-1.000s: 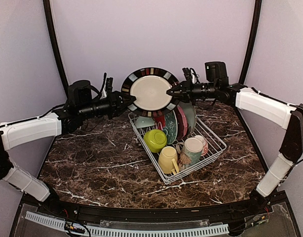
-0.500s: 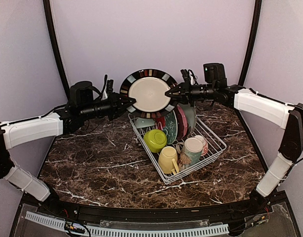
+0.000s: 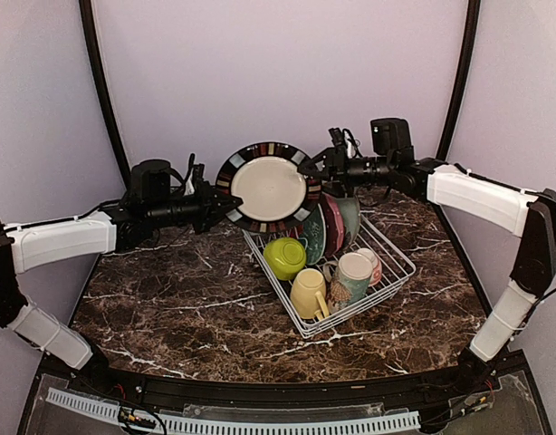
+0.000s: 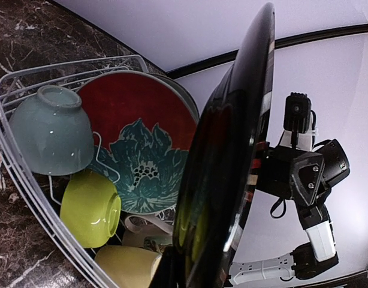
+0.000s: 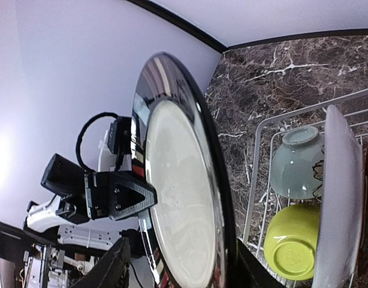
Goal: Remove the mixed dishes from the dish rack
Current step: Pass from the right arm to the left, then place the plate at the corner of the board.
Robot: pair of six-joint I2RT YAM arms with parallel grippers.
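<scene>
Hanging upright over the far left corner of the dish rack (image 3: 369, 297), the dark-rimmed plate (image 3: 267, 186) with the cream centre sits between your two arms, clear of the wires. Your left gripper (image 3: 225, 201) is clamped on its left rim and carries it. Your right gripper (image 3: 307, 167) is at the opposite rim, but its fingers (image 5: 115, 267) stand apart on either side of the plate, with a wide gap on the cream face. In the rack you have a lime bowl (image 3: 284, 256), a pale teal bowl (image 4: 49, 129), a red plate with a teal flower (image 4: 142, 138) standing on edge, a yellow mug (image 3: 307, 292) and a cream patterned mug (image 3: 353, 275). The rack rests on the dark marble table (image 3: 169, 299).
</scene>
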